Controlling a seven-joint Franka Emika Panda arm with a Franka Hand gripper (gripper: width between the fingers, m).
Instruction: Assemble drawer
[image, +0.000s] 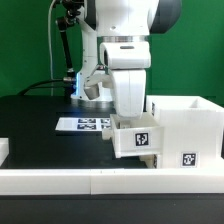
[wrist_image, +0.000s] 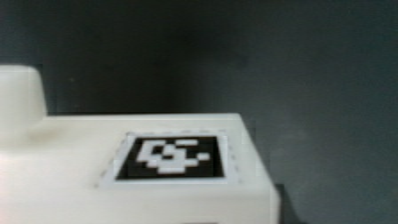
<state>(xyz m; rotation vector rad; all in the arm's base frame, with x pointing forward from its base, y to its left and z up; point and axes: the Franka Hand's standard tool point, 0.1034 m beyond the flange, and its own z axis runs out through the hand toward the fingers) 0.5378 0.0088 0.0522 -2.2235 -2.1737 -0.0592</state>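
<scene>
Drawer assembly seems to be at the step where one tray goes toward the shell. I take the shell (image: 187, 127), the tall white box standing against the long white rail (image: 110, 181), as the landmark. In the exterior view the tray (image: 135, 139) is just beside the shell, on the side toward the exterior view's left, and its end toward the shell is already inside the shell's opening. It carries a square tag on the face toward the camera, and it appears raised a little above the rail.

The gripper (image: 132, 112) comes straight down from above onto the tray. I judge this placing is chosen so that the tray stays level and square to the shell, which it needs in order to slide into the opening. The rail in front of the shell probably stops the shell from being pushed away.

About the jaws: they are hidden behind the tray's top edge, so I cannot tell how far apart they stand, but they do hold the tray. The wrist view shows the tray's tagged white surface (wrist_image: 169, 160) very close under the camera, over the dark table (wrist_image: 214, 50).

The marker board (image: 85, 125) lies flat on the table, farther from the shell than the tray.
</scene>
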